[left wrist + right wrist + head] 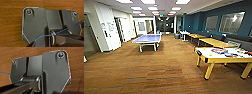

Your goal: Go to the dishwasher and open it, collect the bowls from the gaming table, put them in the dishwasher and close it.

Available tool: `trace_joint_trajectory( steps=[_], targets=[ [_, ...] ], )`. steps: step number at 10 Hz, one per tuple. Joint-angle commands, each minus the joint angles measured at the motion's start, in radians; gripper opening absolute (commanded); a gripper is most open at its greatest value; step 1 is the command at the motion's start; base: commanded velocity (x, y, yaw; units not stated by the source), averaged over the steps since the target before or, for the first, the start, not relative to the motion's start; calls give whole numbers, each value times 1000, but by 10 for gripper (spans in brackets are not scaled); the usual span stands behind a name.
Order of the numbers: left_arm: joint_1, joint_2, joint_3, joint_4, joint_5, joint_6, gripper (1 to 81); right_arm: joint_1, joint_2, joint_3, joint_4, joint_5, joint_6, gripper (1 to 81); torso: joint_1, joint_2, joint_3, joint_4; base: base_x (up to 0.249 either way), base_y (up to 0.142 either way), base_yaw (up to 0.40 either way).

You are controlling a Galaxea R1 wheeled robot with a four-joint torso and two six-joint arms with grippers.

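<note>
Gaming table [220,57]: smooth white rectangular top, yellow wooden sides and splayed legs, small colourful items lying on it, standing on brown ribbed carpet [159,72]. Blue ping-pong table [147,38] well apart. Finger state of both grippers: cannot tell.

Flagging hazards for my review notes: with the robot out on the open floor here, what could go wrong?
The gaming table stands close on the right, and its near corner and leg could be clipped in a tight turn. The colourful items on its top are blurred, so bowls may be misjudged. The ping-pong table narrows the way ahead.
</note>
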Motion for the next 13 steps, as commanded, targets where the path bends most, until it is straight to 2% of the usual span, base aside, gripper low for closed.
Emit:
trace_joint_trajectory(
  steps=[1,13],
  targets=[
    [-54,-4,0,3,53,3,811,52,1,3,1,-52,4,811,0,0,0,0,198,0,0],
    [-54,4,0,6,53,3,811,39,4,5,1,-58,2,811,0,0,0,0,229,0,0]
  ],
)
